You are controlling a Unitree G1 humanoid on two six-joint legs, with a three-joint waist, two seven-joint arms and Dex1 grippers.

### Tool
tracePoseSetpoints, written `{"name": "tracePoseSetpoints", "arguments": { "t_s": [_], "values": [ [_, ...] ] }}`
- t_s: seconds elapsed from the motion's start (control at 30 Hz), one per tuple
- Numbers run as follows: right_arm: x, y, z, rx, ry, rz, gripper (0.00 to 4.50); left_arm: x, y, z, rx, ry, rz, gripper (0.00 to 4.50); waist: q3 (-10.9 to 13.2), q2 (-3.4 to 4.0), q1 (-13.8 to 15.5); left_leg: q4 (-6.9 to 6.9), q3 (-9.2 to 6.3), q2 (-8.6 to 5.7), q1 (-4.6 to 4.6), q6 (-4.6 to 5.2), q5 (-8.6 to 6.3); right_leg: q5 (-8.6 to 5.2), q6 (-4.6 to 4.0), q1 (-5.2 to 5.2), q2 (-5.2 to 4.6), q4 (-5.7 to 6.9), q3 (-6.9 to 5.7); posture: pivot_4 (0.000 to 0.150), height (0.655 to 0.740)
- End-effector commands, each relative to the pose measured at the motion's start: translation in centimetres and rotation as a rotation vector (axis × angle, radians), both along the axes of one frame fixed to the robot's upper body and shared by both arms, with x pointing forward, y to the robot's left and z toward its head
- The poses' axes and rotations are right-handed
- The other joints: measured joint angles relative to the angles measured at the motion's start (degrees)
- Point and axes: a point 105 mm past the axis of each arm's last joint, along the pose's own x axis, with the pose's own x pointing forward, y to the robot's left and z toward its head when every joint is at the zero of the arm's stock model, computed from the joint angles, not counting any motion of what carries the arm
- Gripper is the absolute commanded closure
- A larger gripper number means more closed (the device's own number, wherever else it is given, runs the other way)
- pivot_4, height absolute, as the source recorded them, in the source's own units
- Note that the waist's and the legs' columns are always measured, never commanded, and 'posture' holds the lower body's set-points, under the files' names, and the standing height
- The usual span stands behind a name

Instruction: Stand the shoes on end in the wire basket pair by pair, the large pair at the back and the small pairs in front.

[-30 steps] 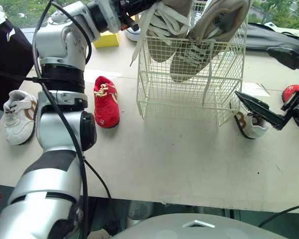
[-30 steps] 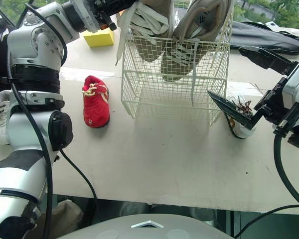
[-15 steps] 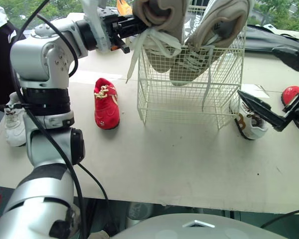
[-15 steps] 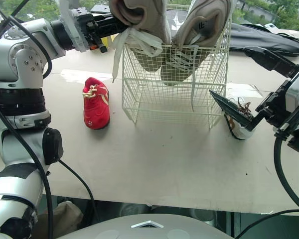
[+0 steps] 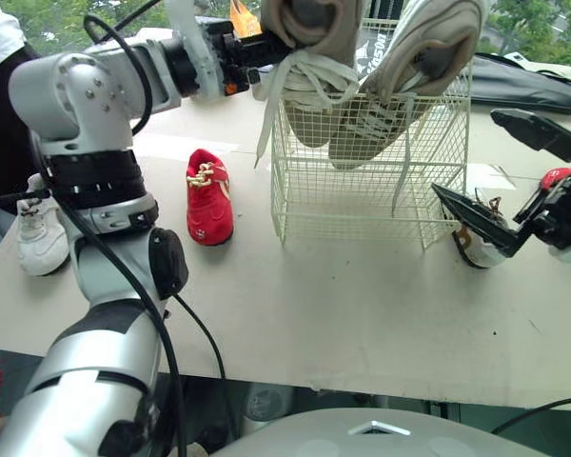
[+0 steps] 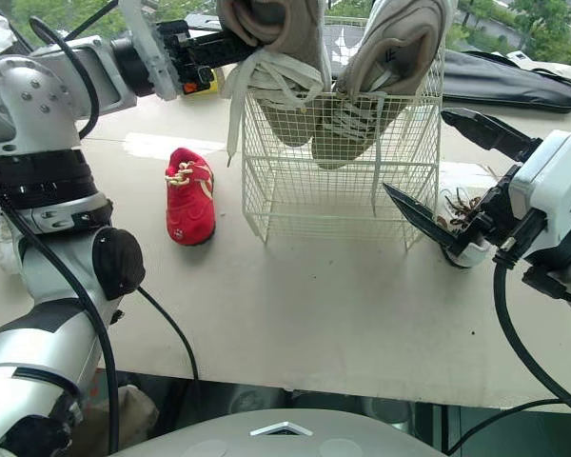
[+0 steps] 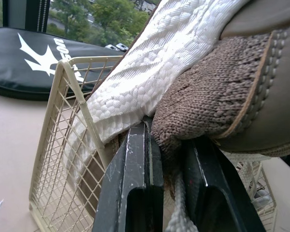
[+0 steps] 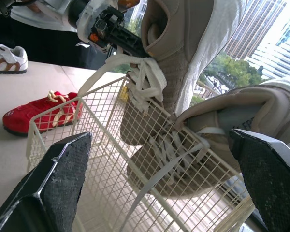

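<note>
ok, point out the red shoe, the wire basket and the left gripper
red shoe (image 5: 210,198): left eye view, laced upper.
wire basket (image 5: 352,209): left eye view, front mesh wall.
left gripper (image 7: 168,145): left wrist view, between its fingertips, clamped on the large shoe (image 7: 217,87).

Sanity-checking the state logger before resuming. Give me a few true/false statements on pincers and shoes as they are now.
1. The left pincer is shut on a large beige shoe at the top of the wire basket. True.
2. A white-and-brown shoe lies on the table right of the basket. True.
3. The right pincer is shut on that shoe. False: it is open, gripping nothing.
4. The red shoe left of the basket stands inside it. False: it lies on the table, outside.
</note>
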Motion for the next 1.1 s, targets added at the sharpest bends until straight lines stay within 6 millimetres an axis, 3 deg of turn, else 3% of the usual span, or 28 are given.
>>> {"name": "tracePoseSetpoints", "arguments": {
  "t_s": [0.03, 0.1, 0.27, 0.33, 0.4, 0.43, 0.53, 0.67, 0.87, 1.03, 1.1],
  "values": [
    [-0.3, -0.1, 1.2, -0.012, -0.051, 0.014, 0.0, -1.8, -1.7, -5.2, 0.128, 0.181, -0.103, 4.23, -0.03, 0.05, 0.02, -0.01, -0.01, 0.01, 0.0, 0.0, 0.0, 0.0, 0.0, 0.0, 0.0, 0.01, 0.0, 0.15, 0.74],
    [-0.1, -0.4, 1.6, -0.01, -0.05, 0.013, 0.0, -2.3, -1.4, -6.8, 0.29, 0.097, -0.096, 4.23, -0.08, 0.09, -0.08, -0.04, 0.02, 0.03, 0.01, -0.07, 0.03, 0.0, 0.0, -0.01, -0.02, 0.0, 0.04, 0.15, 0.74],
    [0.1, -0.5, 2.0, -0.008, -0.031, 0.019, 0.0, -1.8, -1.6, -5.3, 0.187, 0.036, -0.072, 4.24, -0.35, 0.28, 0.34, -0.16, -0.03, 0.0, 0.04, -0.21, 0.1, -0.05, 0.07, 0.03, -0.14, -0.09, 0.07, 0.15, 0.74],
    [0.7, -0.9, 2.2, -0.012, -0.015, -0.014, 0.0, -2.1, -1.1, -4.5, 0.147, 0.0, -0.079, 3.21, -0.35, 0.28, 0.26, -0.12, 0.01, -0.03, 0.03, 0.01, -0.03, -0.06, 0.08, 0.07, -0.15, -0.16, 0.11, 0.15, 0.74],
    [1.4, -1.3, 2.3, -0.005, 0.0, -0.047, 0.0, -2.2, -0.7, -3.8, 0.113, -0.028, -0.067, 2.52, -0.34, 0.29, 0.18, -0.1, 0.05, -0.04, 0.03, 0.02, -0.02, -0.06, 0.09, 0.07, -0.19, -0.16, 0.14, 0.15, 0.74],
    [1.7, -1.3, 2.4, 0.0, 0.006, -0.055, 0.0, -2.2, -0.7, -3.6, 0.104, -0.035, -0.062, 1.87, -0.34, 0.27, 0.18, -0.08, 0.04, -0.03, 0.03, 0.02, -0.02, -0.06, 0.08, 0.07, -0.18, -0.15, 0.14, 0.15, 0.74],
    [4.2, -1.8, 2.2, 0.059, 0.052, -0.157, 0.0, -2.5, -0.2, -2.1, 0.032, -0.083, -0.054, 0.7, -0.33, 0.27, 0.11, -0.02, 0.01, -0.02, 0.02, 0.04, -0.02, -0.06, 0.08, 0.07, -0.18, -0.07, 0.13, 0.15, 0.74],
    [7.5, -1.2, 2.1, 0.146, 0.115, -0.215, 0.0, -5.2, 0.5, -1.5, 0.026, -0.178, -0.13, 0.7, -0.31, 0.29, -0.62, -0.01, 0.08, -0.01, 0.03, 0.01, 0.0, -0.06, 0.07, -0.03, -0.18, 0.05, 0.24, 0.15, 0.74],
    [10.7, 0.1, 2.9, 0.223, 0.14, -0.238, 0.0, -9.9, 0.0, -3.1, 0.067, -0.296, -0.247, 0.7, -0.28, 0.28, -1.03, -0.07, 0.09, 0.02, -0.43, -0.2, 0.12, -0.06, 0.06, -0.53, -0.21, 0.14, 0.28, 0.15, 0.74],
    [12.7, -0.5, 3.4, 0.242, 0.151, -0.295, 0.0, -12.7, -0.6, -4.6, 0.089, -0.35, -0.292, 0.7, -0.28, 0.29, -1.24, -0.02, 0.07, 0.02, -0.96, -0.21, 0.13, -0.05, 0.06, -1.06, -0.26, 0.18, 0.27, 0.15, 0.74],
    [13.3, -1.0, 3.6, 0.243, 0.154, -0.319, 0.52, -13.3, -0.8, -4.7, 0.086, -0.374, -0.297, 0.64, -0.28, 0.29, -1.16, 0.0, 0.04, 0.02, -1.01, -0.22, 0.13, -0.06, 0.05, -1.07, -0.27, 0.17, 0.22, 0.15, 0.74]
  ]
}}
